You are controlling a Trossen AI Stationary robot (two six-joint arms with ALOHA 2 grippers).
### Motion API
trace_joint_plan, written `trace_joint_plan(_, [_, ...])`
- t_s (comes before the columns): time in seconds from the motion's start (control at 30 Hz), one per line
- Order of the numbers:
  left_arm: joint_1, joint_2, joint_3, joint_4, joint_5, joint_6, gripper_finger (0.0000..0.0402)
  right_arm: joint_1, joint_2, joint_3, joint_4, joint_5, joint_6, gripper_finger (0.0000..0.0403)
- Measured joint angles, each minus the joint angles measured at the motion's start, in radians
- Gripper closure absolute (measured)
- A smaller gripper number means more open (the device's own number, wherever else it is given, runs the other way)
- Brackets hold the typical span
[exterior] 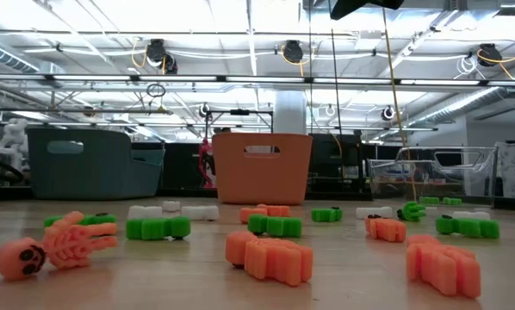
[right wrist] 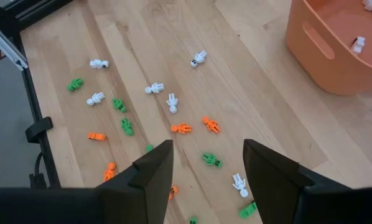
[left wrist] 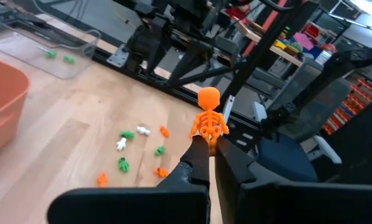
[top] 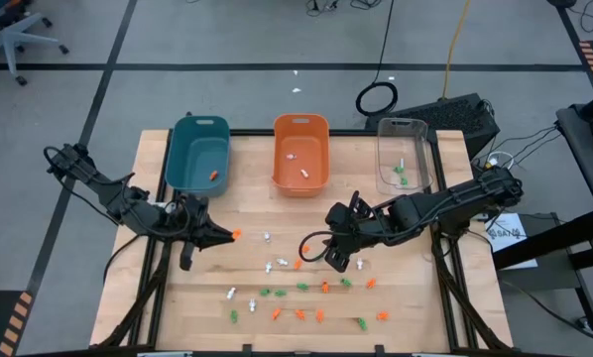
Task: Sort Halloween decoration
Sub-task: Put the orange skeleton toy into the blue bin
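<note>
High view: the left gripper [top: 227, 236], left of centre, is clenched on an orange skeleton [top: 236, 235]; the right gripper [top: 342, 260], centre-right, hangs released above scattered trinkets [top: 298, 290] in the lower middle.

Low view: orange, green and white figures [exterior: 270, 257] lie across the foreground, with bins behind.

Left wrist view: the fingers [left wrist: 195, 163] pinch the skeleton [left wrist: 209, 115] at centre.

Right wrist view: spread fingers [right wrist: 155, 168] frame tiny skeletons [right wrist: 181, 128] mid-frame.

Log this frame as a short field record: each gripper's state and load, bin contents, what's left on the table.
left gripper: shut on orange skeleton, near teal bin
right gripper: open, empty, above scattered trinkets
teal bin: one orange piece
orange bin: white pieces
clear bin: green and white pieces
table: many orange, white, green trinkets unsorted
</note>
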Motion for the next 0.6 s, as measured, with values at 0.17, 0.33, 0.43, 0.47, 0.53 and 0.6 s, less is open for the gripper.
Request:
trace_joint_plan(0.17, [0.0, 0.0, 0.0, 0.0, -0.022, 0.02, 0.04, 0.0, 0.0, 0.0, 0.0, 0.0, 0.0, 0.0223])
trace_joint_plan(0.33, [0.008, 0.0, 0.0, -0.041, -0.04, 0.026, 0.04, 0.0, 0.0, 0.0, 0.0, -0.001, -0.003, 0.0223])
trace_joint_plan(0.43, [0.033, 0.0, 0.022, -0.146, -0.035, 0.017, 0.04, 0.0, 0.0, 0.0, -0.001, -0.002, -0.007, 0.0223])
trace_joint_plan(0.47, [0.044, 0.001, 0.039, -0.19, -0.032, 0.017, 0.04, 0.0, 0.0, 0.0, -0.002, -0.002, -0.009, 0.0223])
trace_joint_plan(0.53, [0.075, 0.0, 0.085, -0.288, -0.028, 0.02, 0.04, 0.0, 0.0, 0.0, -0.008, -0.002, -0.018, 0.0223])
trace_joint_plan(0.6, [0.117, 0.0, 0.138, -0.408, -0.028, 0.028, 0.04, 0.0, 0.0, 0.0, -0.01, -0.002, -0.03, 0.0223])
